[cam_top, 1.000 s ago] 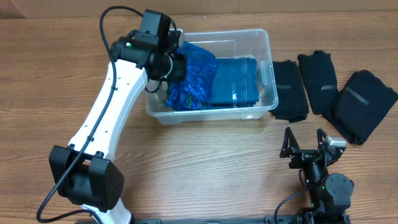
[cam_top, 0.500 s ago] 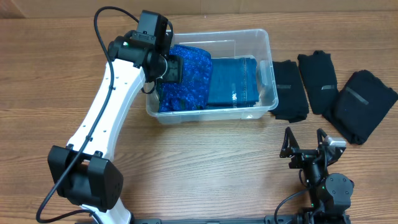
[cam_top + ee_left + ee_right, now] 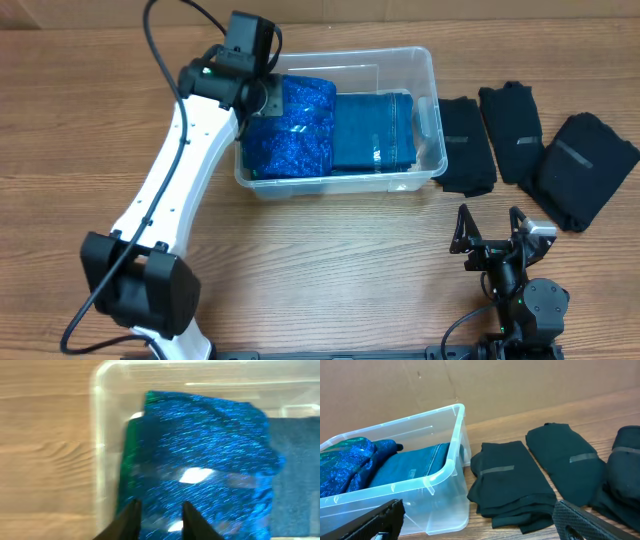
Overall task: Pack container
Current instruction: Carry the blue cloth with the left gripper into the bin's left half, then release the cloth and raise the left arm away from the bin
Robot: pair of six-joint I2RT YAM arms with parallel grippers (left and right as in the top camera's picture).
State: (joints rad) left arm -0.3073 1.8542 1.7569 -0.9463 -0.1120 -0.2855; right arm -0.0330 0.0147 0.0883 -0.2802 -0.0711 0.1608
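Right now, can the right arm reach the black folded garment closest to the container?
Probably yes: the garment lies uncovered on the table beside the container, and the open right gripper faces it unobstructed.

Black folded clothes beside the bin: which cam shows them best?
Overhead: all three black folded clothes lie whole, unoccluded, right of the container. Right wrist shows two close up, the third cropped at the frame edge. Left wrist shows none of them.

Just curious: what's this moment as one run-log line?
left gripper mostly closed above sparkly blue cloth in container | right gripper open, empty | black garments outside
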